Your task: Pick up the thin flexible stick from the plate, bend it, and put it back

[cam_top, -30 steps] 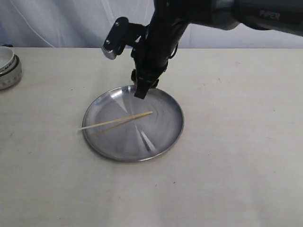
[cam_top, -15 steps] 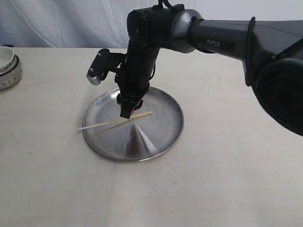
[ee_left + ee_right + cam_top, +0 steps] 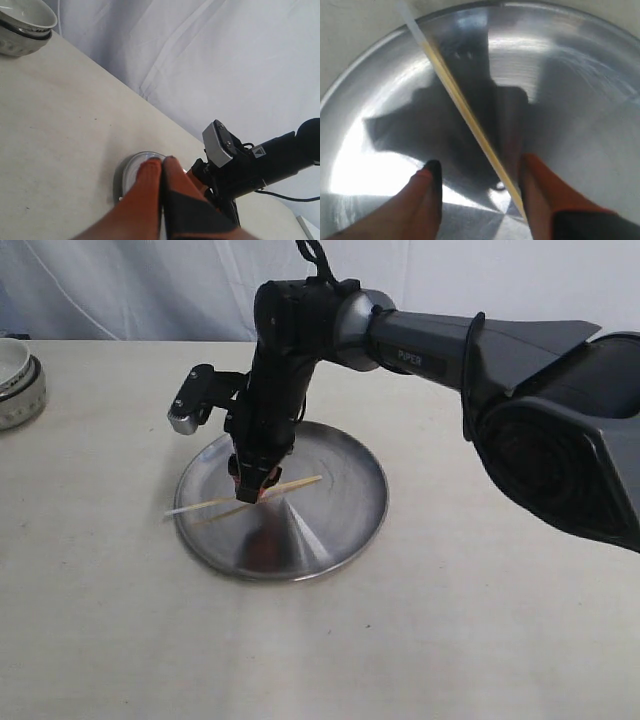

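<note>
The thin flexible stick (image 3: pixel 205 504) lies straight across the steel plate (image 3: pixel 345 502), one pale end sticking out past the left rim. My right gripper (image 3: pixel 248 492) reaches down onto the plate at the stick's middle. In the right wrist view it (image 3: pixel 480 165) is open, and the stick (image 3: pixel 455 95) passes between the orange fingers, close to one fingertip (image 3: pixel 532 172), above the shiny plate (image 3: pixel 570 75). My left gripper (image 3: pixel 163 161) is shut with nothing in it, held off to one side of the plate (image 3: pixel 131 170); it does not show in the exterior view.
A white ceramic bowl (image 3: pixel 15 380) stands at the table's far left edge, also in the left wrist view as the bowl (image 3: pixel 25 22). The right arm's dark body (image 3: pixel 520 370) spans the right half of the scene. A white curtain hangs behind the table.
The right arm has swung left and come down, from above the plate's far rim to the stick's middle. The stick and plate have not moved.
</note>
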Tool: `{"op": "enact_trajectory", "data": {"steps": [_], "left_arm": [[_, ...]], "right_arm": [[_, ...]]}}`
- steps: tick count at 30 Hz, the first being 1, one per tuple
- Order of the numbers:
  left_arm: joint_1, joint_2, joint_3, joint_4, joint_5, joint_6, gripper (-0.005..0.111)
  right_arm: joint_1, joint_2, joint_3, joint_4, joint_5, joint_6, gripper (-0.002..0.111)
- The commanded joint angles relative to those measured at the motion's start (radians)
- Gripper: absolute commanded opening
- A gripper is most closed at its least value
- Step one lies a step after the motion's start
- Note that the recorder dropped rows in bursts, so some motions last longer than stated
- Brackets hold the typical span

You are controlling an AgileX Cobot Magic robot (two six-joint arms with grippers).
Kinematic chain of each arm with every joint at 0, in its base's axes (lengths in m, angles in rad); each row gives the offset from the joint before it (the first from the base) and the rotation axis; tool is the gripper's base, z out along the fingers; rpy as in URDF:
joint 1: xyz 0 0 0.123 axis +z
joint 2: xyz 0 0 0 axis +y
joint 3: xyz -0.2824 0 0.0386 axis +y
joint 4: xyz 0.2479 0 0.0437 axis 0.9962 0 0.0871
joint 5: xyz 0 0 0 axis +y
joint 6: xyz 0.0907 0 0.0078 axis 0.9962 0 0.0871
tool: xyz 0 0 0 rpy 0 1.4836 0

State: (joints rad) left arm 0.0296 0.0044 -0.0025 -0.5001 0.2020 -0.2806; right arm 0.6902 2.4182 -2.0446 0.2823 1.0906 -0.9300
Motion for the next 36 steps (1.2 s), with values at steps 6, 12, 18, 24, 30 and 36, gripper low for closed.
{"op": "enact_trajectory", "data": {"steps": [6,12,18,24,30,36], "left_arm": [[-0.003,-0.004,0.003,-0.007,-0.002,-0.002,0.000],[-0.003,-0.004,0.003,-0.007,-0.002,-0.002,0.000],[-0.003,-0.004,0.003,-0.007,-0.002,-0.002,0.000],[-0.003,-0.004,0.003,-0.007,-0.002,-0.002,0.000],[-0.003,-0.004,0.003,-0.007,-0.002,-0.002,0.000],[-0.003,-0.004,0.003,-0.007,-0.002,-0.002,0.000]], "right_arm": [[-0.002,0.040,-0.005,-0.031,-0.004,-0.020,0.048],[-0.002,0.040,-0.005,-0.046,-0.002,-0.020,0.048],[-0.004,0.061,-0.005,-0.098,0.002,-0.003,0.048],[-0.004,0.077,-0.005,-0.169,0.001,0.026,0.048],[-0.004,0.075,-0.005,-0.188,-0.011,0.026,0.024],[-0.004,0.071,-0.005,-0.214,-0.059,0.030,-0.001]]}}
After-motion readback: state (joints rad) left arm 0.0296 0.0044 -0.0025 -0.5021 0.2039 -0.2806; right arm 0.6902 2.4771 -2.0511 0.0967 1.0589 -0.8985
